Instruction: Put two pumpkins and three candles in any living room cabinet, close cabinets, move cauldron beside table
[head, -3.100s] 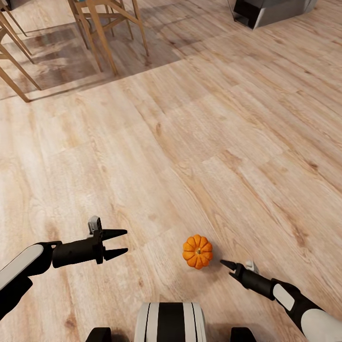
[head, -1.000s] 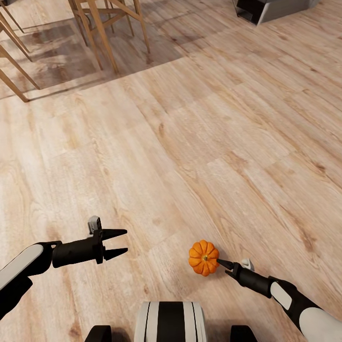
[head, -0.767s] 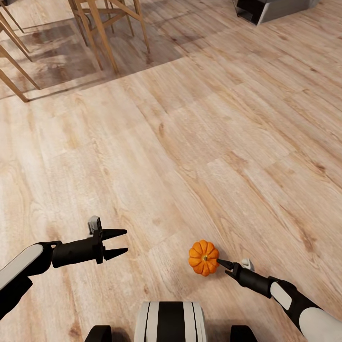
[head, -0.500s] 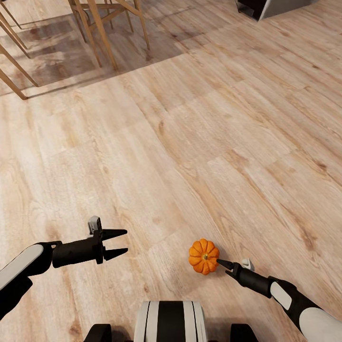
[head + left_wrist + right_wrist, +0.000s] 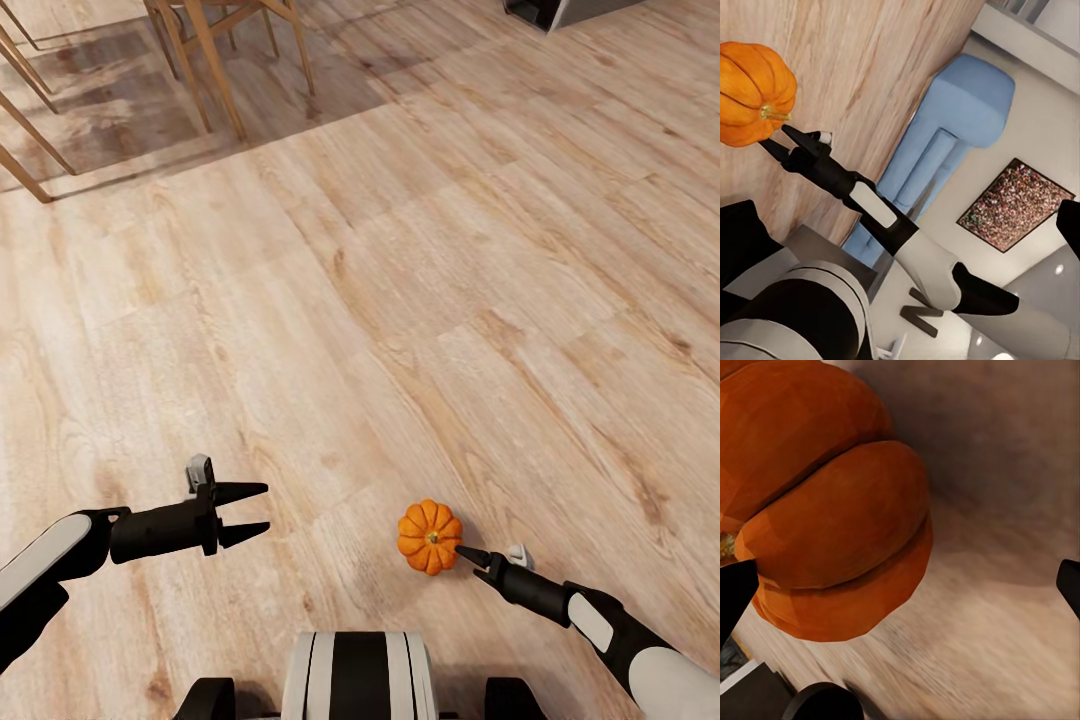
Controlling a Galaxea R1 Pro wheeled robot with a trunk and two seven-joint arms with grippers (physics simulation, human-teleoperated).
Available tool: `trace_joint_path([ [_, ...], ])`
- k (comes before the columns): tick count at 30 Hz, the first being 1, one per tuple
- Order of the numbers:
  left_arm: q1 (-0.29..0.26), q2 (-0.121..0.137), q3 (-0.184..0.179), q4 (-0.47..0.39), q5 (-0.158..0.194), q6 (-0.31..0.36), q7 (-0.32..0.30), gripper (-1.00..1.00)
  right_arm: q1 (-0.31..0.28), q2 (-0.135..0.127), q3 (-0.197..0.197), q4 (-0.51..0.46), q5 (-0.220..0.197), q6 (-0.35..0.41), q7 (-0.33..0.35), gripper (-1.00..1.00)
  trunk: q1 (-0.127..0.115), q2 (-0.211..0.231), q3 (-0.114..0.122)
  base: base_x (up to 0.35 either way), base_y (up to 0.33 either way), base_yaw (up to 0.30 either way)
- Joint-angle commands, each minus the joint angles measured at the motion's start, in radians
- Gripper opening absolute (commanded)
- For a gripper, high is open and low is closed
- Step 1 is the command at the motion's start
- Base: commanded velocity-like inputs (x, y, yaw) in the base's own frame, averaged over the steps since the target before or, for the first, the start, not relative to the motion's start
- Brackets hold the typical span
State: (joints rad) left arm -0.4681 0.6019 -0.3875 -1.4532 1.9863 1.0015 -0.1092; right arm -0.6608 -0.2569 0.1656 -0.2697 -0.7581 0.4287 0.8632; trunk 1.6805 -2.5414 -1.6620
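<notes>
One small orange pumpkin [image 5: 429, 537] lies on the wooden floor [image 5: 400, 280] just ahead of my base, upright with its stem pointing up. That gripper is open, and a fingertip [image 5: 463, 550] touches the pumpkin's near side. In the right wrist view the pumpkin [image 5: 825, 517] sits toward one finger, with the two tips far apart. The left wrist view shows the pumpkin [image 5: 750, 90] and the right arm [image 5: 870, 210] reaching it. My left gripper [image 5: 256, 508] hangs open and empty over the floor to the left. The cabinet, candles and cauldron are out of view.
Wooden chair legs [image 5: 215, 70] stand at the far left on a darker patch of floor. A grey furniture corner [image 5: 565, 8] shows at the far right. A blue sofa [image 5: 960, 127] and a wall picture [image 5: 1014, 206] appear in the left wrist view. My base [image 5: 360, 675] is at the bottom.
My right gripper has closed in on the pumpkin, which still stands upright. The view has since tilted slightly down. The left arm has not moved.
</notes>
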Motion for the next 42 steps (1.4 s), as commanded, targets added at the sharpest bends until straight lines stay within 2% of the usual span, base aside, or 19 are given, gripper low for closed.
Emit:
trace_joint_path([
  [1,-0.001,0.001,-0.002,0.000,-0.008,0.000,-0.010,1.00,0.000,-0.001,0.006,0.000,-0.010,0.007,0.000,1.00,0.000,0.000,-0.001,0.000,0.000,0.000],
  [42,-0.001,0.001,-0.002,-0.001,-0.008,0.000,-0.010,1.00,0.000,-0.001,0.008,-0.005,-0.007,0.007,0.004,1.00,0.000,0.000,-0.001,0.007,0.014,0.000],
])
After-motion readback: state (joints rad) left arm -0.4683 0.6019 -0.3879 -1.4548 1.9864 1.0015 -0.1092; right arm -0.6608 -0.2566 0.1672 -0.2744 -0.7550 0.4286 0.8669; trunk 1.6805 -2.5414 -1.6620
